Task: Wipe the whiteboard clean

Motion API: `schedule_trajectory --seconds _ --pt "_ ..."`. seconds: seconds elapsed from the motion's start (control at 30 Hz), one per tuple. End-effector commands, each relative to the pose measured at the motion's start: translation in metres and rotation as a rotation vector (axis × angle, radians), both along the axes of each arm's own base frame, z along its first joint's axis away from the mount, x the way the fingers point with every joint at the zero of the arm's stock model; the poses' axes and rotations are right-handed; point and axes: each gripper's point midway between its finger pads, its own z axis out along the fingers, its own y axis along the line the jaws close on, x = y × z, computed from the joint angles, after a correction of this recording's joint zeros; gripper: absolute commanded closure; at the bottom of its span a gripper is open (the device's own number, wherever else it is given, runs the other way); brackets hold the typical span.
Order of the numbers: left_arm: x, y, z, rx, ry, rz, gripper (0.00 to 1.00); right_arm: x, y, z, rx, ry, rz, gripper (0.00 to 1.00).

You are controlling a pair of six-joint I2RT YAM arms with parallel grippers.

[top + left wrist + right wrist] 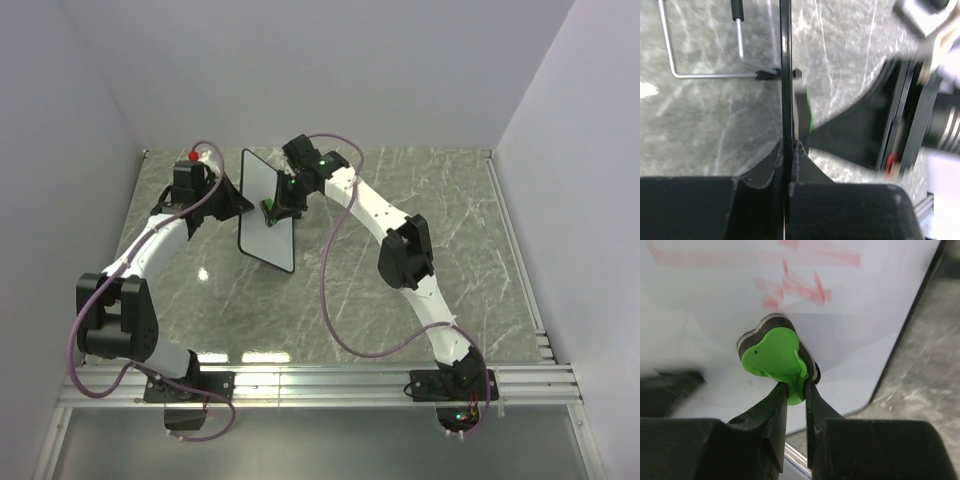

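The whiteboard (262, 200) is held up above the table, left of centre, with its face toward the right arm. My left gripper (232, 205) is shut on its left edge; the left wrist view shows the board edge-on (785, 75) clamped between my fingers. My right gripper (275, 207) is shut on the green bone-shaped eraser (776, 360) and presses its dark felt side against the board face (715, 300). Faint red scribbles (800, 285) lie on the board just above the eraser.
The board's wire stand (695, 76) hangs above the grey marble table (420, 230) behind the board. White walls enclose the back and sides. A metal rail (320, 385) runs along the near edge by the arm bases.
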Motion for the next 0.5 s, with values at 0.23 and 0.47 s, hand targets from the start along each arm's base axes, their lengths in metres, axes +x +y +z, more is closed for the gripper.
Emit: schedule_trajectory --seconds 0.23,0.47 --pt "-0.107 -0.069 -0.017 -0.159 0.255 -0.364 1.0 0.066 -0.008 0.0 0.116 -0.089 -0.086 1.0" --pt "-0.117 -0.062 -0.017 -0.133 0.268 -0.332 1.0 0.054 -0.031 -0.044 0.0 -0.023 -0.06 1.0"
